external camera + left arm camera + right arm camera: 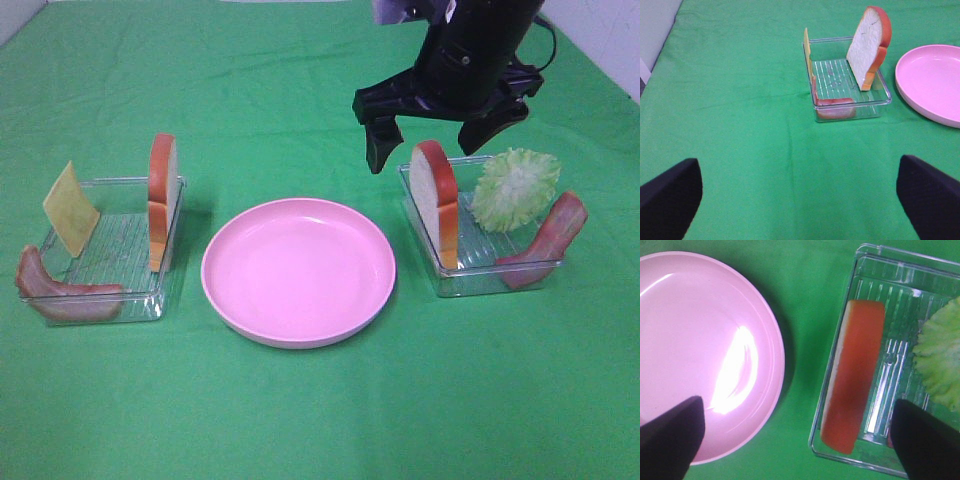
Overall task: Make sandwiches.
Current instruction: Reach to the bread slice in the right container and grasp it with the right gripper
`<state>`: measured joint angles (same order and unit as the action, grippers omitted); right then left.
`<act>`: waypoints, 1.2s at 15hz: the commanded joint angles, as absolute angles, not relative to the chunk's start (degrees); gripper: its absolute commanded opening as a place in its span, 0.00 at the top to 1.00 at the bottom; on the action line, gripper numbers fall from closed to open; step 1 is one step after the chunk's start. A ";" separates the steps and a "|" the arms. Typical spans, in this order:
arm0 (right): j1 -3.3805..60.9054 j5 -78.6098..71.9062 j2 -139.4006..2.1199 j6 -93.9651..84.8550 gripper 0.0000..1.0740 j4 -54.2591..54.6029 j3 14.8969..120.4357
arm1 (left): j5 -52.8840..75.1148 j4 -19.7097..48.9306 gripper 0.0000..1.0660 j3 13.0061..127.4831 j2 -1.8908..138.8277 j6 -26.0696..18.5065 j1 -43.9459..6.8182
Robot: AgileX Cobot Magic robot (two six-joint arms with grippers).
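As it hangs over the green cloth point(300, 420), right gripper point(433, 130): jaws spread wide with nothing in them. It hovers above the 12 o'clock end of the right tray point(470, 285), clear of everything.
Right bread point(438, 205): stands on edge along that tray's 9 o'clock wall, crust up, just below the jaws and toward 6 o'clock from them.
Bread axis: the long edge runs 12 to 6 on the cloth, and the flat faces look to 9 and 3.
Jaw line: one finger point(380, 150) sits out at 9 and the other at 3, so the gap crosses the slice's thin way. In the right wrist view the crust point(855, 390) shows inside the gap, touching neither finger point(922, 440).
Judged move: a short shift toward 6 and a drop should bring a finger onto each face of the slice. It looks like the first piece to go.
Plate point(298, 270): bare, at 9 o'clock from the right tray, between the two trays.
Lettuce point(516, 188): propped in the tray's 1 o'clock corner, near the 3 o'clock finger. A wide descent could brush it.
Right bacon point(545, 240): leans over the 4 o'clock corner.
Left gripper point(800, 200): fingers wide and empty. It is out of the high view, facing the left tray point(872, 107) from well off.
Left tray contents: left bread point(163, 200) upright at the 3 o'clock wall, cheese point(70, 208) at 10, left bacon point(60, 292) at 7.
Nearer arm: the right, plainly, for the right bread.
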<state>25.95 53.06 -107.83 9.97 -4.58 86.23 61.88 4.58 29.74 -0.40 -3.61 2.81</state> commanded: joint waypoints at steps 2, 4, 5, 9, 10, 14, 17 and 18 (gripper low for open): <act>26.07 52.25 -111.84 10.89 0.10 -7.10 87.32 | 61.82 4.87 0.06 29.68 -0.52 -3.61 3.09; 26.07 52.25 -113.67 10.89 0.12 -9.34 87.32 | 61.82 4.87 0.06 29.68 -0.52 -3.61 3.09; 26.07 52.25 -113.90 10.89 0.13 -9.68 87.32 | 61.82 4.87 0.06 29.68 -0.52 -3.61 3.09; 26.07 50.25 -114.82 13.98 0.46 -11.17 87.32 | 61.82 4.87 0.06 29.68 -0.52 -3.61 3.09; 26.07 50.19 -114.82 14.50 0.53 -12.20 87.32 | 61.82 4.87 0.06 29.68 -0.52 -3.61 3.09; 26.07 50.59 -114.82 15.58 0.86 -16.04 87.32 | 61.82 4.87 0.06 29.68 -0.52 -3.61 3.09; 26.07 50.76 -114.82 15.58 0.92 -16.04 87.32 | 61.82 4.87 0.06 29.68 -0.52 -3.61 3.09; 26.07 50.76 -114.82 15.53 0.93 -16.04 87.32 | 61.82 4.87 0.06 29.68 -0.52 -3.61 3.09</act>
